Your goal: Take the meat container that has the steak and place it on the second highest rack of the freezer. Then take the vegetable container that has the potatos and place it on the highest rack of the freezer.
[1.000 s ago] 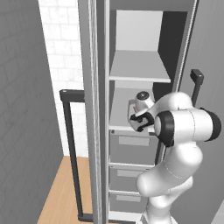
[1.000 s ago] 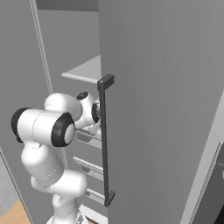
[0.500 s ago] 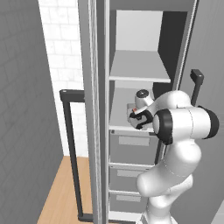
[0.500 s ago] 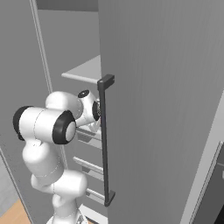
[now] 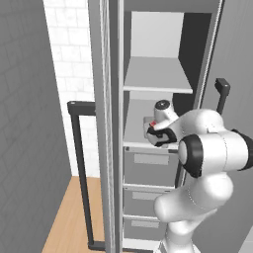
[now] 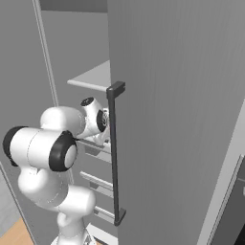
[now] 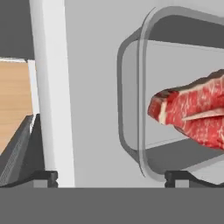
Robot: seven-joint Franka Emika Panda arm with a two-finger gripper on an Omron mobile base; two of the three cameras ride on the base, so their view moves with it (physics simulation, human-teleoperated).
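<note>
The meat container [image 7: 175, 105], a clear grey rectangular tray, lies on the second highest rack [image 5: 134, 132] of the freezer [image 5: 114, 148]. The steak [image 7: 192, 113], red with pale streaks, lies inside it. My gripper [image 7: 111, 176] is open, its fingertips [image 7: 45, 176] wide apart and just short of the tray's near rim, gripping nothing. In the left base view the gripper [image 5: 154, 131] reaches in over that rack, with the tray [image 5: 147, 120] just beyond it. The highest rack [image 5: 158, 75] is bare. The vegetable container and the potatos are out of view.
The open freezer door [image 6: 172, 119] with its long dark bar handle [image 6: 113, 153] stands close on the arm's right. Grey drawer fronts [image 5: 148, 168] sit below the rack. A second dark handle [image 5: 79, 168] and a white frame post [image 7: 48, 87] are on the left, over wood floor [image 5: 69, 217].
The jaws have gone from shut on the meat container to wide open. The tray now rests on the rack, and the arm has barely moved.
</note>
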